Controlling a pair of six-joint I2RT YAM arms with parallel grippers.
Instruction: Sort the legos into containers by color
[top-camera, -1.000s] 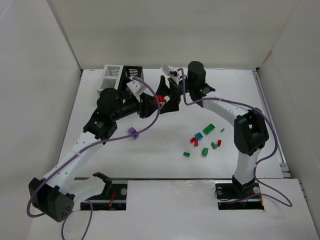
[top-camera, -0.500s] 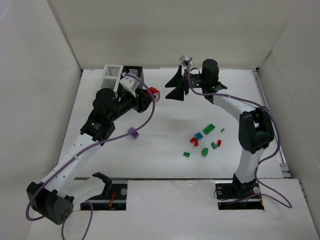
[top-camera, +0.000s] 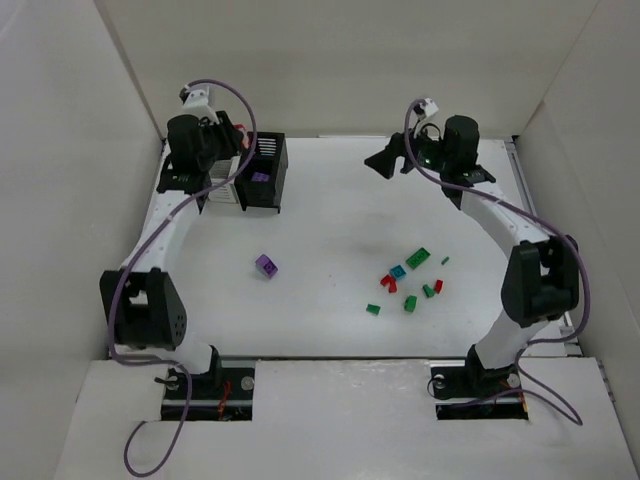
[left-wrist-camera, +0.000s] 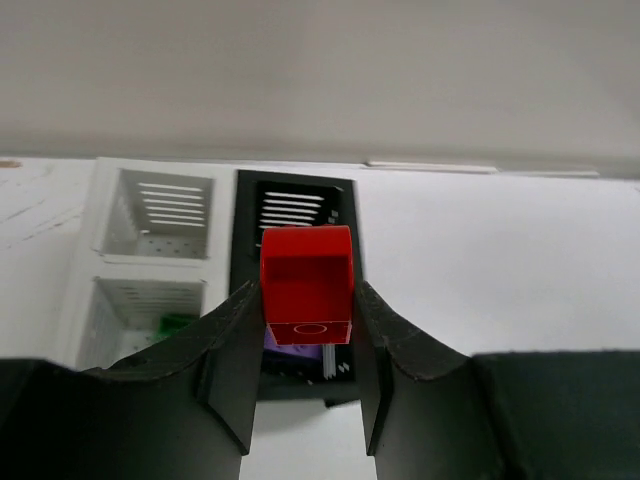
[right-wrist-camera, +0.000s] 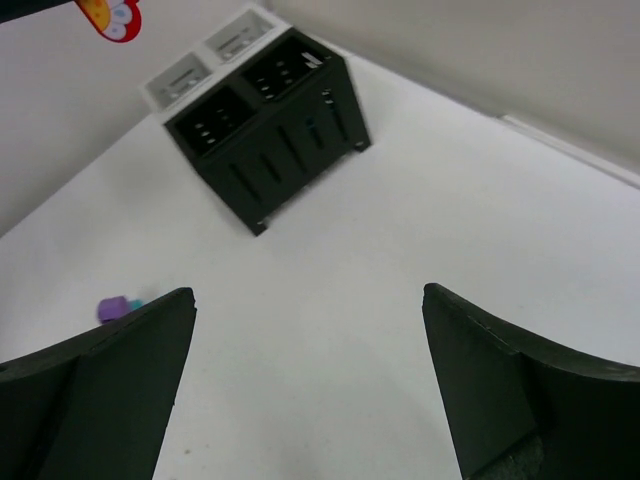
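The left gripper (left-wrist-camera: 306, 300) is clamped narrowly on a red lego (left-wrist-camera: 306, 275), hanging over the containers at the far left corner of the tabletop (top-camera: 320, 220). The brick sits square between the fingers, with a small face bearing a ring mark turned toward the wrist camera; its long axis cannot be made out. Below it, the white box (left-wrist-camera: 108, 215) and the black box (left-wrist-camera: 243, 215) stand touching side by side, each with two compartments in a row running away from the near edge. A green brick (left-wrist-camera: 175, 323) lies in the white near compartment and a purple one (top-camera: 260, 177) in the black box.

The right gripper (top-camera: 385, 160) hangs near the far edge with its jaws spread wide and nothing between them.

A loose purple brick (top-camera: 266, 265) lies mid-table, well apart from a cluster of green, red and teal bricks (top-camera: 410, 280) toward the right edge; the largest green one (top-camera: 418, 258) lies diagonally, near-left to far-right
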